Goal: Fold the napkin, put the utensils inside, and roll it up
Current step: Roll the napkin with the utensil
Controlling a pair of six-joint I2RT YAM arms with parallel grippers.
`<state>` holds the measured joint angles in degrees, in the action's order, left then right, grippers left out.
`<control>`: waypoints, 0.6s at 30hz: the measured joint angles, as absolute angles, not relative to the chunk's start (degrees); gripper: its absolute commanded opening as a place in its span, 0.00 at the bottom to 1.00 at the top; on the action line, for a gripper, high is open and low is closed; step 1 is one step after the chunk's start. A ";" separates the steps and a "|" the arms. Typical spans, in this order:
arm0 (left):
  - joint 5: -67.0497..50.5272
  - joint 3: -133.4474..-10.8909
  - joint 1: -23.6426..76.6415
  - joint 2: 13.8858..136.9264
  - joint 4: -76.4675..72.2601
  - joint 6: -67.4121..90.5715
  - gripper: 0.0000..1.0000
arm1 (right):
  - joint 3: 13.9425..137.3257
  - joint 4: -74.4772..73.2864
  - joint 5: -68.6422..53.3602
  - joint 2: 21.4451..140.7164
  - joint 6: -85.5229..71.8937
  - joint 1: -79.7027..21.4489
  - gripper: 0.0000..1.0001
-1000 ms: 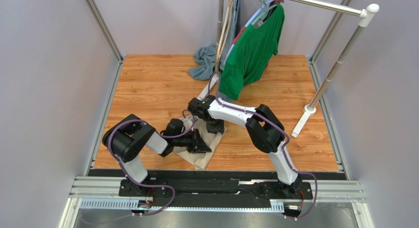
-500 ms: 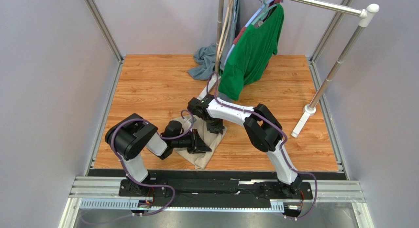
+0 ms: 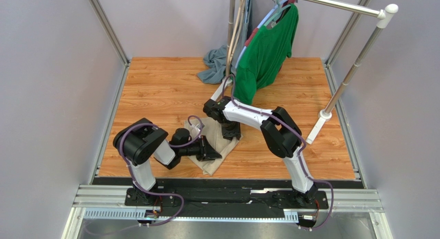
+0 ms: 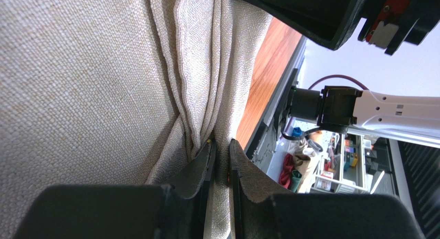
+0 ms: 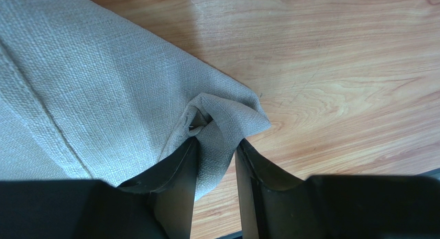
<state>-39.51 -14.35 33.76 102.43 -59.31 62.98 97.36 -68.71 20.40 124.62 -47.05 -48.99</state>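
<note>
1. The napkin [image 3: 210, 166] lies folded on the table [image 3: 155, 89]. It is close to the near edge, a little left of that edge's middle. Its long side runs at a slant from the near edge toward the table's centre.
2. The left gripper [image 3: 213, 152] reaches in low from the left, over the near part of the napkin. In the left wrist view the left gripper [image 4: 221, 149] has its fingers [image 4: 199, 169] nearly together, pinching a gathered pleat of the napkin [image 4: 93, 69]. Creases fan out from the pinch point.
3. The right gripper [image 3: 231, 136] is at the far end of the napkin, pointing down.
4. In the right wrist view the right gripper [image 5: 216, 146] straddles a bunched corner of the napkin [image 5: 77, 84]. Its fingers [image 5: 181, 167] stand partly apart, with the cloth filling the gap between them. I cannot tell whether they clamp the cloth or merely flank it.
5. That corner curls up into a small hollow loop. Bare wood of the table [image 5: 335, 69] shows just beyond it.
6. A stitched hem line crosses the flat part of the napkin in the right wrist view.
7. A grey-blue cloth [image 3: 213, 64] is heaped at the far edge of the table, well apart from the napkin.
8. A green shirt [image 3: 266, 53] hangs from a metal rack [image 3: 352, 69] above the far right part of the table.
</note>
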 measured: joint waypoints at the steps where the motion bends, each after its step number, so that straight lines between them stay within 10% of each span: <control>1: -39.53 -14.35 33.76 102.63 -59.61 63.00 0.19 | 97.08 -68.34 19.70 124.40 -46.70 -48.62 0.39; 18: -40.42 -12.45 33.78 103.24 -62.19 66.28 0.18 | 81.80 -53.71 15.99 105.51 -48.31 -46.70 0.50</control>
